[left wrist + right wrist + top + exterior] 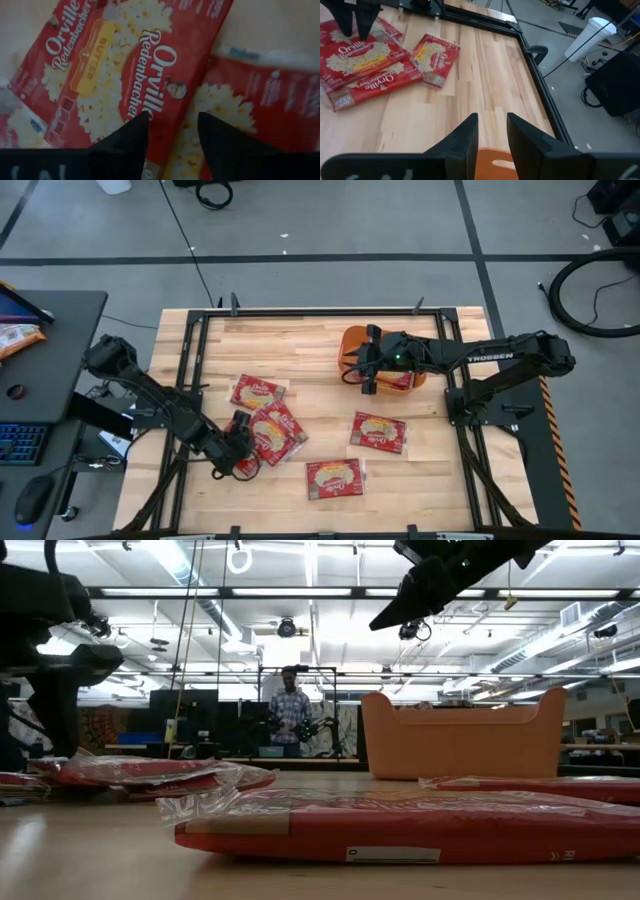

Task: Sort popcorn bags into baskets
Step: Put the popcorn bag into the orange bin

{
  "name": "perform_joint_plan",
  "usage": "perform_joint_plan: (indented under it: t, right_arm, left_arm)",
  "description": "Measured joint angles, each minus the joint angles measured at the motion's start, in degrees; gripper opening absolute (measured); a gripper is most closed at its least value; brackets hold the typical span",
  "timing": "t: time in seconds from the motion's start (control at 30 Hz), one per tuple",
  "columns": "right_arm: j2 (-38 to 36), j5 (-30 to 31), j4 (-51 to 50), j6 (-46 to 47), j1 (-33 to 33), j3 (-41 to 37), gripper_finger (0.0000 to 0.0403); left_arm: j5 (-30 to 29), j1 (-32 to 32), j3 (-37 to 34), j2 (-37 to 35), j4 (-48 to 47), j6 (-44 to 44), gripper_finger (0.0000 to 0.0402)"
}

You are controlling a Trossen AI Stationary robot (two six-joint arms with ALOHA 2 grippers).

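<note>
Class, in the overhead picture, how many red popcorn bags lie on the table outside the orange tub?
6 popcorn bags: one upper left of the group, three overlapping by the left tool, one to the right, one lowest. The overlap may hide more.

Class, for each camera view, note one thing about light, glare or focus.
High view: even light, popcorn bags sharp. Low view: bright ceiling lights behind, the nearest bag's wrapper glints, orange tub clear. Left wrist view: close bag soft, fingers dark. Right wrist view: table crisp.
</note>
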Motion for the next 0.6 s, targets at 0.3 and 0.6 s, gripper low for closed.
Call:
perform_joint_plan:
  t: [0.3,0.6]
  right_arm:
    - [0.0,0.0,-1.0,0.0,0.5,0.0,0.0107]
    - [0.5,-1.0,-2.1,-1.6,5.2,0.0,0.0107]
  left_arm:
    - [-4.5,-0.3,0.3,5.1,-1.4,5.2,0.0147]
    - [-7.9,-0.2,1.0,5.9,-2.3,3.3,0.0019]
